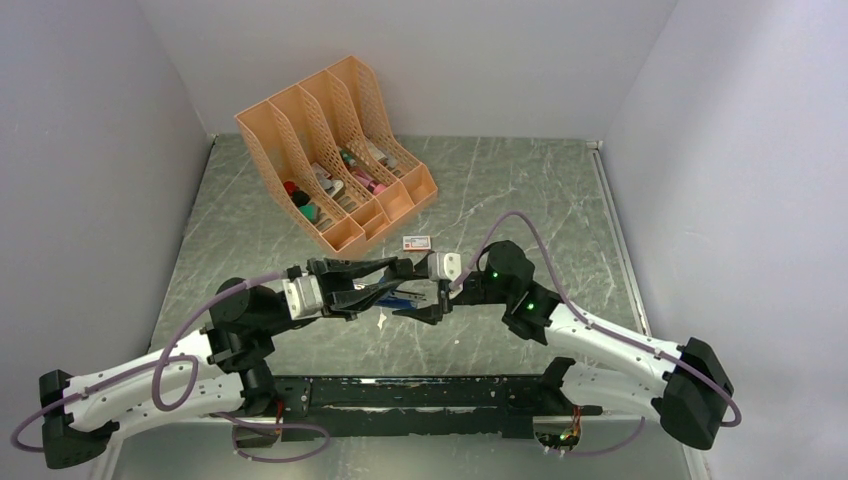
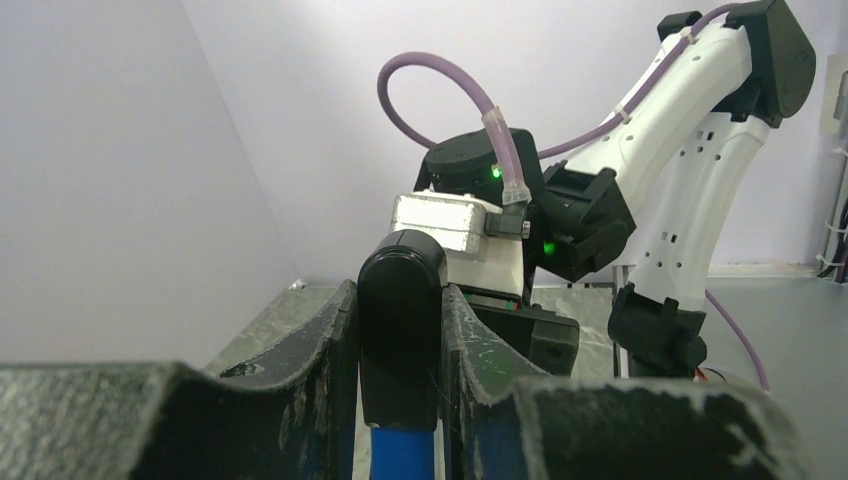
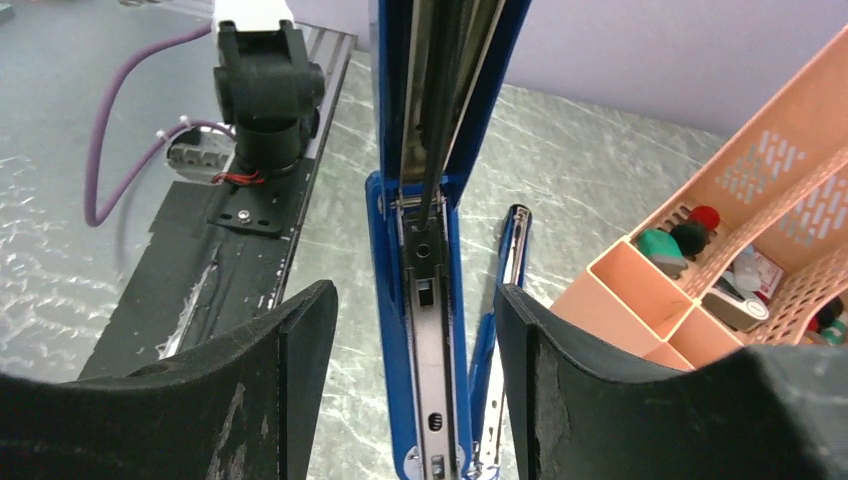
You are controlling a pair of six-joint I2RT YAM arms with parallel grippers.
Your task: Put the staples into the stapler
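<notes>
The blue stapler (image 1: 395, 294) hangs above the table's middle, opened wide. My left gripper (image 1: 385, 283) is shut on it. In the left wrist view the stapler's black end cap (image 2: 402, 330) sits tight between both fingers. My right gripper (image 3: 412, 295) is open and straddles the stapler's grey metal channel (image 3: 435, 370), with a gap on each side. The blue top cover (image 3: 440, 90) stands raised beyond the jaws. I cannot tell whether the staples lie in the channel. A small pale scrap (image 1: 381, 320) lies on the table under the stapler, too small to identify.
A little white-and-red box (image 1: 417, 242) lies just behind the grippers. A peach file organizer (image 1: 335, 150) with small items in its slots stands at the back left. The black mounting plate (image 1: 420, 400) runs along the near edge. Walls close in on both sides.
</notes>
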